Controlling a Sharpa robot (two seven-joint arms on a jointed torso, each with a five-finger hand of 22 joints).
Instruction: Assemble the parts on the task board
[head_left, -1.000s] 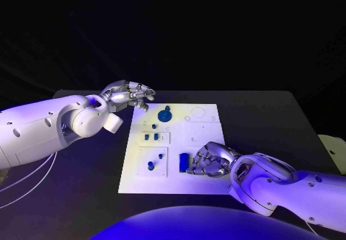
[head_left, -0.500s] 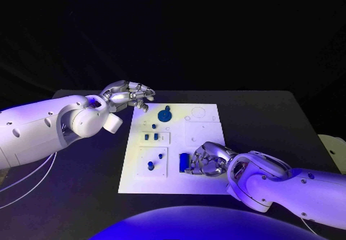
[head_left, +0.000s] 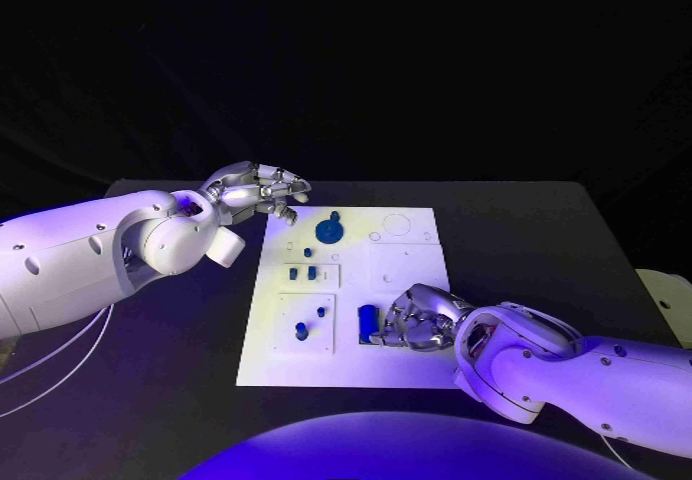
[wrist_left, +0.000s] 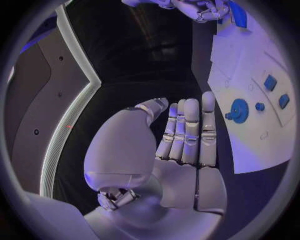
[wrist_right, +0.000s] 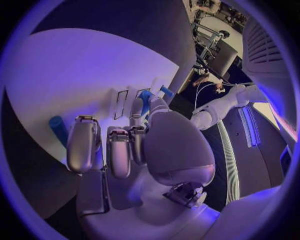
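The white task board (head_left: 392, 270) lies in the middle of the black table. A dark blue oblong part (head_left: 368, 320) lies near its front edge. My right hand (head_left: 414, 320) hovers above the board next to that part with its fingers curled; a grip is not clear. In the right wrist view the curled fingers (wrist_right: 119, 150) hang over the board (wrist_right: 75, 75), near a blue part (wrist_right: 58, 129). My left hand (head_left: 261, 190) hovers off the board's far left corner, holding nothing. Its fingers (wrist_left: 189, 130) stand straight and together.
A blue gear-like disc (head_left: 330, 231) sits at the board's far end, also seen as the disc (wrist_left: 239, 108). Two small blue blocks (head_left: 303, 272) and small pegs (head_left: 302, 330) stand in recesses on the board's left side. A pale object (head_left: 666, 300) sits at the table's right edge.
My right hand has stayed beside the oblong part. The left hand and the parts have not moved.
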